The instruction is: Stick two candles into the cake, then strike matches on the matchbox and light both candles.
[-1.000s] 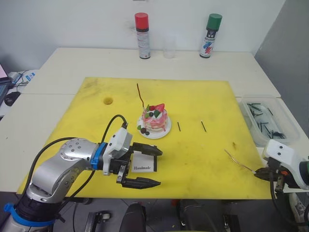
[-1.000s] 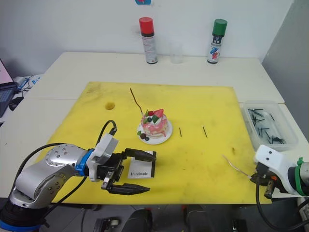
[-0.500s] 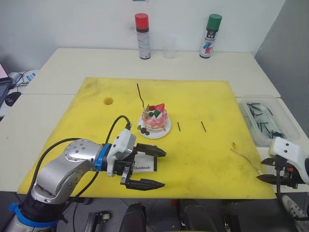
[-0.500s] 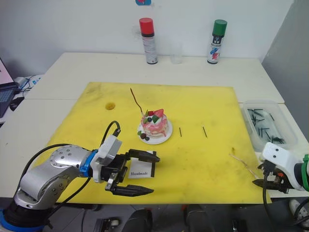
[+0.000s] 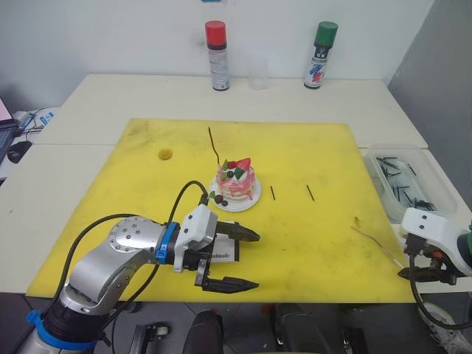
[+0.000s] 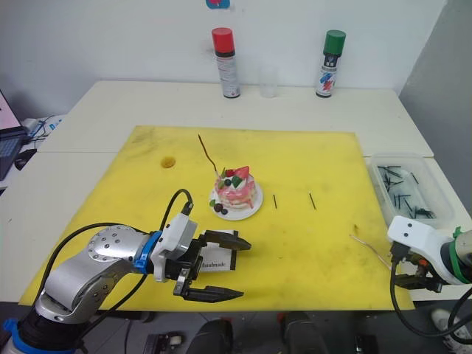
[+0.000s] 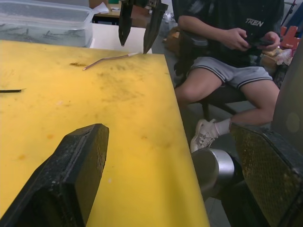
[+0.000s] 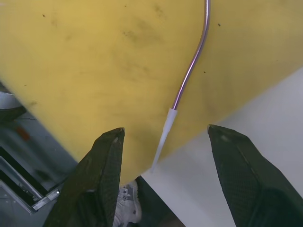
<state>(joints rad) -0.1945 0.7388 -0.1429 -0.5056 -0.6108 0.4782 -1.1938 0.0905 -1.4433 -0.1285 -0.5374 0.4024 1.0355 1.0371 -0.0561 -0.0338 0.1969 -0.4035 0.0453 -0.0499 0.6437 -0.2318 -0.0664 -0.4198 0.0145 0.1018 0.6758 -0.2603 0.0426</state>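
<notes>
Yellow board (image 5: pixel 310 158) covers the middle of the pale worktop (image 5: pixel 110 92). Near the board's centre, the small round pink-and-white cake (image 5: pixel 236 182), topped with a strawberry slice and dark berries, sits on a small white plate (image 5: pixel 247 203). One thin, wavy red-brown candle (image 5: pixel 213 144) stands tilted at the cake's far left side. The second thin, shiny pinkish-purple candle (image 5: pixel 376 244) with a pale whitish end lies flat on the board near its front right corner, its pale tip reaching the edge. Two short dark matches (image 5: pixel 272 193) and (image 5: pixel 310 192) lie on the board just to the right of the cake, apart from each other.

At the front, the left gripper (image 5: pixel 232 259) has its black fingers spread wide, with the flat white rectangular matchbox (image 5: pixel 218 254) on the board below. The right gripper (image 8: pixel 161 177) hovers over the front right corner with its fingers apart, the lying candle's pale end between them and untouched.

A clear plastic tray (image 5: pixel 402 181) of dark matchsticks rests on the worktop right of the board. A red-capped spray can (image 5: pixel 215 46), a green-capped spray can (image 5: pixel 322 46) and a clear cup (image 5: pixel 257 71) stand at the back. In the left wrist view a seated person (image 7: pixel 227 56) is beyond the board's edge.
</notes>
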